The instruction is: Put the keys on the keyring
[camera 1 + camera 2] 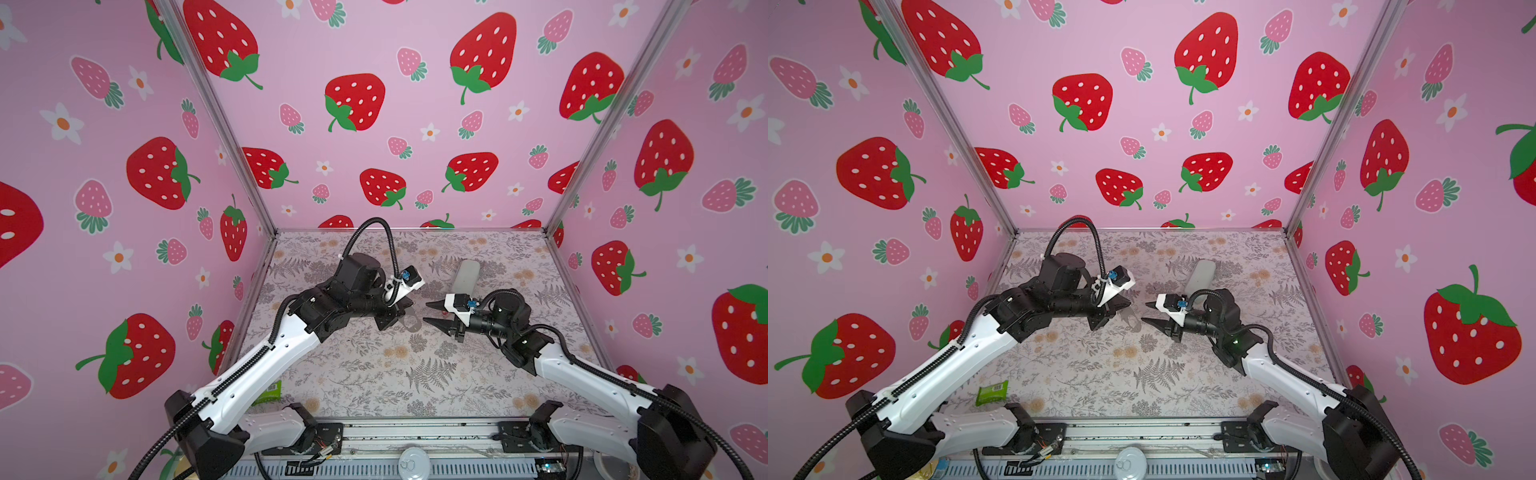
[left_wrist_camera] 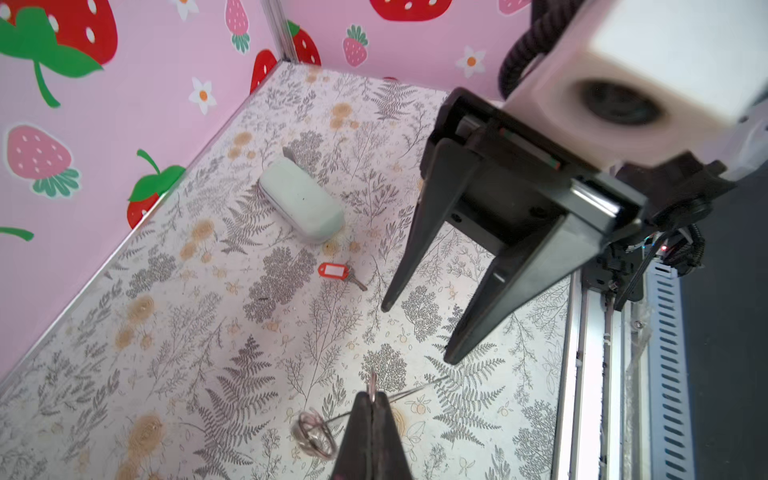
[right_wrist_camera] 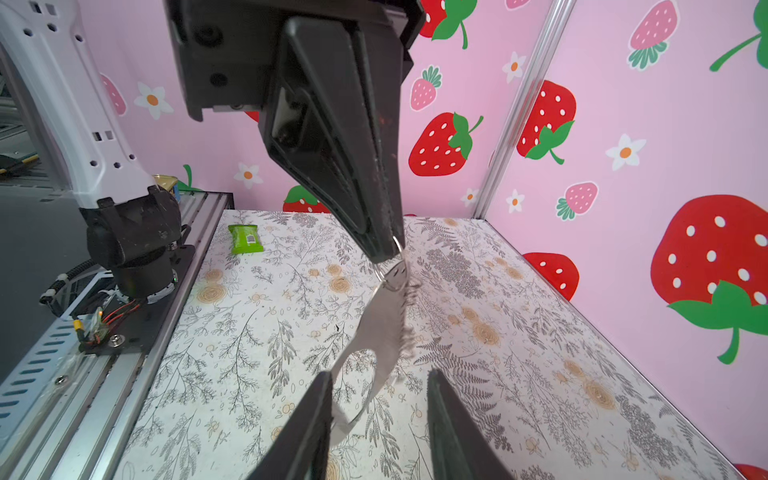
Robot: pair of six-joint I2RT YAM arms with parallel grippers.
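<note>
My left gripper (image 2: 372,402) is shut on a small silver ring of the keyring (image 3: 386,324). From that ring the taupe-grey strap loop hangs down over the table, seen in both top views (image 1: 409,323) (image 1: 1131,321). More silver rings (image 2: 313,432) dangle beside the fingers. My right gripper (image 3: 381,374) faces the left one (image 1: 403,311) and is open. The strap's lower end hangs just short of its fingertips. The keys (image 2: 332,271), a dark key with a red tag, lie flat on the table near the right gripper (image 2: 419,332) and are mostly hidden in the top views.
A pale green oblong case (image 1: 465,274) (image 2: 301,205) lies behind the right gripper (image 1: 425,312). A green packet (image 1: 991,392) (image 3: 245,239) sits at the front left by the left arm's base. Pink strawberry walls close in three sides. A metal rail (image 1: 415,432) runs along the front.
</note>
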